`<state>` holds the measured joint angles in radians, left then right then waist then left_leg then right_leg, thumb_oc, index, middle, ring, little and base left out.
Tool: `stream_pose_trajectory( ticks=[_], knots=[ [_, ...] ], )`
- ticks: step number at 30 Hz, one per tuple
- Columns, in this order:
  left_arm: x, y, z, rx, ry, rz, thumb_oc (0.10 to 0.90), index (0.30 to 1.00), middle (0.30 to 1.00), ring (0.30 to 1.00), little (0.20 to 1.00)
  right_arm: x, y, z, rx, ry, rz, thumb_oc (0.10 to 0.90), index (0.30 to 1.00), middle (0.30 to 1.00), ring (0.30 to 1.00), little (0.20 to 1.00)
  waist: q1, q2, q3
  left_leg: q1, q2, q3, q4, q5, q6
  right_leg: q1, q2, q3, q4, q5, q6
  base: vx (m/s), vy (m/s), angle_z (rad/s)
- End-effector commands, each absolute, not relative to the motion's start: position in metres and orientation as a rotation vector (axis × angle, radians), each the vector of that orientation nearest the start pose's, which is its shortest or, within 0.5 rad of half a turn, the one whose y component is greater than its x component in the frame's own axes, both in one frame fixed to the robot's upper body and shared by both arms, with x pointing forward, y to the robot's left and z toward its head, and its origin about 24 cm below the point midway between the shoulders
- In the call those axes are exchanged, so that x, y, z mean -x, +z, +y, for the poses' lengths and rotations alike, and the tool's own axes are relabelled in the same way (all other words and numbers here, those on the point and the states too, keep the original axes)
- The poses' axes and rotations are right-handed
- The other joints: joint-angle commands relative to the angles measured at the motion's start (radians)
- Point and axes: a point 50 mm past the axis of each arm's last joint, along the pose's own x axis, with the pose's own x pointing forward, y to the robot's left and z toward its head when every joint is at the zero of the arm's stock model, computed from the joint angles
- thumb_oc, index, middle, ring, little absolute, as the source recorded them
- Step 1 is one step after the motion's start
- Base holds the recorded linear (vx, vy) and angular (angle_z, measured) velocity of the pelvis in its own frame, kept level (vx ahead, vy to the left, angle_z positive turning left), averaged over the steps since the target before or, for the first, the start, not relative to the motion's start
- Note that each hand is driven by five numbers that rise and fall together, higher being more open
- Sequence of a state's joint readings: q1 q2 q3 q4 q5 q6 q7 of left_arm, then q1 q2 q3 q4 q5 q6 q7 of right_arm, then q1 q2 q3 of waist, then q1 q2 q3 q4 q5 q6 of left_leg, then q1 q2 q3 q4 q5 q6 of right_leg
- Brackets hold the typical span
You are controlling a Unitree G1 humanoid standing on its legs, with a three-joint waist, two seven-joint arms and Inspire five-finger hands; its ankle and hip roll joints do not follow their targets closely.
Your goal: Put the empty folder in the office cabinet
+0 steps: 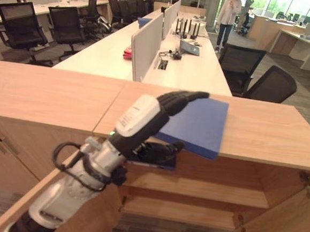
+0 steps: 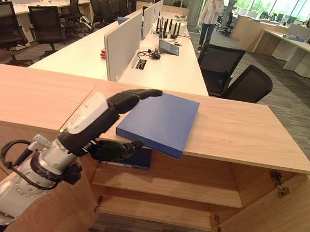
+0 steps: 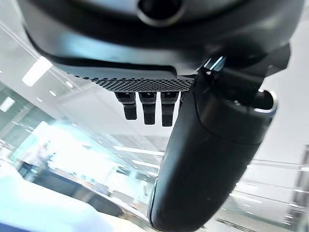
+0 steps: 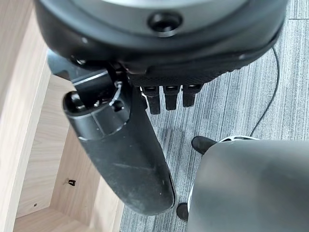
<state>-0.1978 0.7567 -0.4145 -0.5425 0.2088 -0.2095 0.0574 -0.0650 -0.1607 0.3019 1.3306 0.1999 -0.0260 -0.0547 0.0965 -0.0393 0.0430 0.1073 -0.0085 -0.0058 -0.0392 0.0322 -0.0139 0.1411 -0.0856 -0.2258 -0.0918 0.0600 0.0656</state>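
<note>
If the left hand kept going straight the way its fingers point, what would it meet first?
Probably nothing solid: the left hand has its fingers raised above the blue folder, pointing across the cabinet top toward the white desk beyond, though depth is unclear.

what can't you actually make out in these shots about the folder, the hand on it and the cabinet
- Blue folder on the cabinet top: whether it is empty; it lies closed.
- Left hand: fingers over the folder, thumb in front of its near edge; the hand hides part of the folder.
- Dark thing in the open cabinet: the thumb and shade cover it.
- Right hand: hangs over carpet.
</note>
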Motion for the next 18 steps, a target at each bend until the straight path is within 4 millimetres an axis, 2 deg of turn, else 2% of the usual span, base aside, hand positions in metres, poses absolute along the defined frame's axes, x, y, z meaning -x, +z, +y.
stream_pose_trajectory(
  ticks=[1,4,12,18],
  knots=[
    [-0.214,0.212,0.1,-0.712,-0.539,-1.011,0.8,0.9,0.9,0.9,0.9,-0.11,-0.166,-0.193,0.245,0.008,1.205,0.8,0.9,0.9,0.9,0.9,-0.03,-0.034,-0.011,0.018,-0.031,0.013,0.194,-0.251,0.028,-0.003,0.034,-0.017,0.005,-0.043,0.008,0.0,0.0,0.0],
    [-0.224,0.203,0.092,-0.739,-0.579,-0.963,0.8,0.9,0.9,0.9,0.9,-0.109,-0.166,-0.197,0.25,-0.007,1.211,0.8,0.9,0.9,0.9,0.9,-0.04,-0.033,-0.013,0.022,-0.03,0.017,0.19,-0.252,0.03,-0.006,0.035,-0.009,0.005,-0.041,0.007,0.0,0.004,-0.04],
    [-0.239,0.199,0.084,-0.839,-0.576,-0.954,0.8,0.9,0.9,0.9,0.9,-0.106,-0.166,-0.201,0.252,-0.025,1.226,0.8,0.9,0.9,0.9,0.9,-0.053,-0.03,-0.021,0.027,-0.029,0.027,0.187,-0.255,0.03,-0.004,0.038,0.0,0.005,-0.042,0.007,0.0,0.003,-0.09],
    [-0.249,0.215,0.077,-0.994,-0.514,-1.076,0.8,0.9,0.9,0.9,0.9,-0.104,-0.166,-0.204,0.262,-0.023,1.237,0.8,0.9,0.9,0.9,0.9,-0.073,-0.025,-0.036,0.04,-0.024,0.04,0.177,-0.258,0.027,-0.005,0.04,0.012,0.005,-0.043,0.01,0.0,0.0,-0.01]
  ],
)
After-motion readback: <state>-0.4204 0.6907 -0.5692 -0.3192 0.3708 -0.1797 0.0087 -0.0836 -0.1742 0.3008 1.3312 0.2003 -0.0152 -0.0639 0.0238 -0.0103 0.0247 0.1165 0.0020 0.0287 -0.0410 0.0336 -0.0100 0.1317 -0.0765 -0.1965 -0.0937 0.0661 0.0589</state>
